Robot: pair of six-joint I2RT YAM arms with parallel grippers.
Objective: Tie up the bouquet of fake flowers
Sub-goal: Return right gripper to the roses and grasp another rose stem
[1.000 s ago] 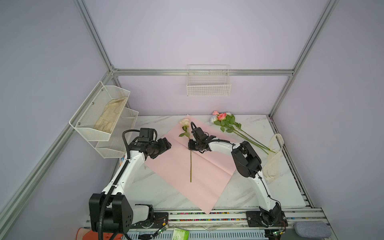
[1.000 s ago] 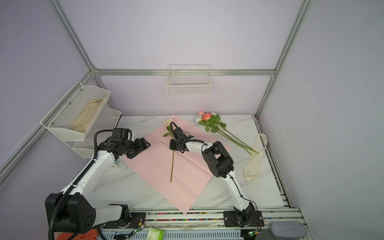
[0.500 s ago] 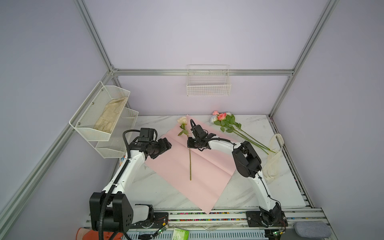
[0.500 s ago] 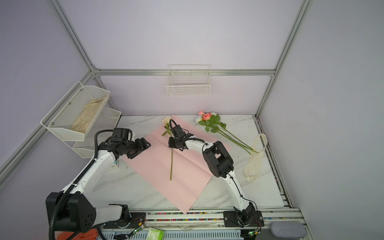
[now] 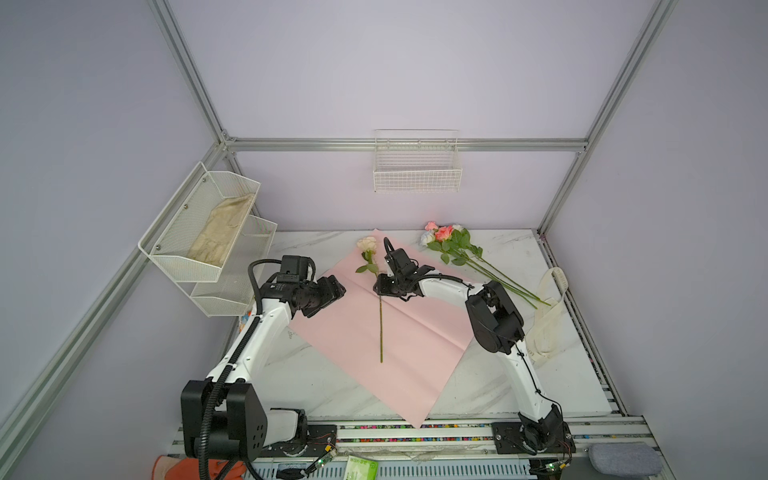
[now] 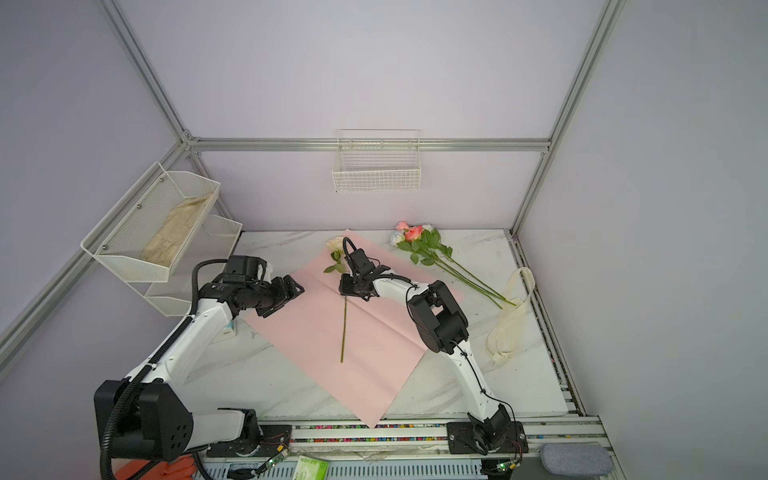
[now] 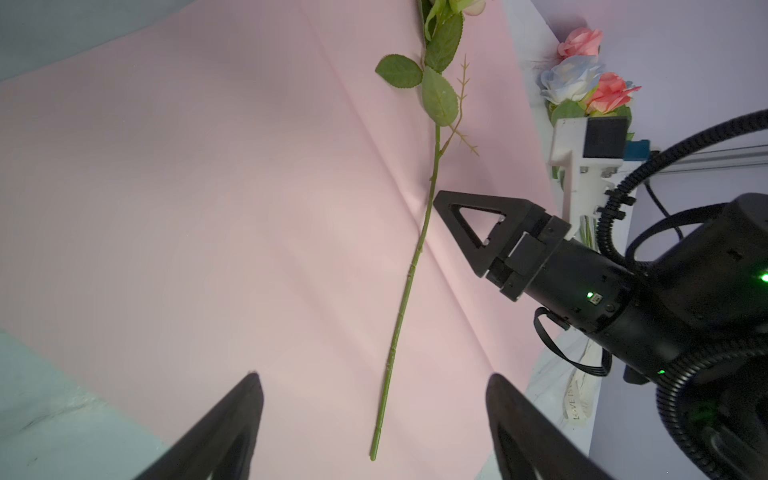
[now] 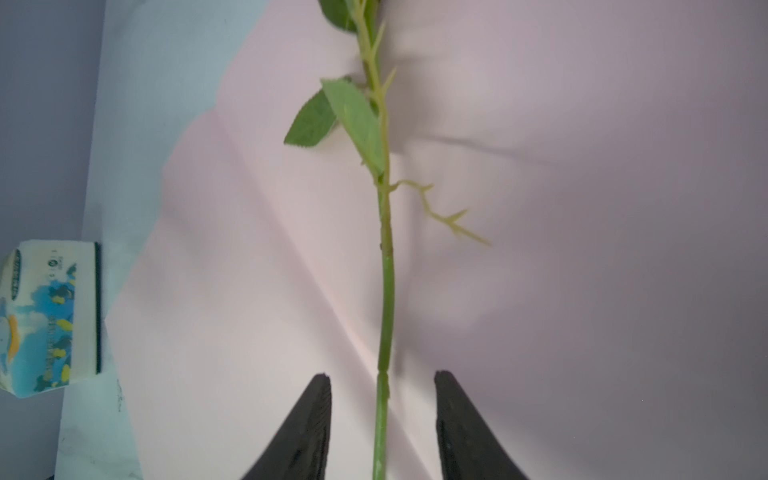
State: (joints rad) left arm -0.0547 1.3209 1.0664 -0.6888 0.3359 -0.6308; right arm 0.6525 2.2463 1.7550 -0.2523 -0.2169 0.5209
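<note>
The bouquet of fake flowers lies in two parts. A single cream rose [image 5: 366,244] [image 6: 335,243] rests on the pink paper sheet [image 5: 415,345] [image 6: 374,353], its long green stem [image 7: 409,282] [image 8: 386,291] running toward the front. My right gripper [image 5: 379,286] [image 6: 344,286] [image 8: 383,378] is open astride the stem, with a gap on each side. A bunch of pink, pale blue and white roses [image 5: 444,237] [image 6: 413,235] [image 7: 582,79] lies at the back right. Over the sheet's left edge my left gripper [image 5: 336,291] [image 6: 297,286] [image 7: 374,376] hangs wide open, holding nothing.
A cream printed ribbon [image 5: 548,316] [image 6: 511,324] lies along the right edge. White wire racks [image 5: 199,232] holding a beige cloth hang on the left wall, and a wire basket [image 5: 417,166] hangs on the back wall. A tissue pack [image 8: 41,316] sits by the sheet's left edge.
My right gripper's jaws have parted from the rose stem, which now lies loose on the paper. The left arm has stayed where it was.
</note>
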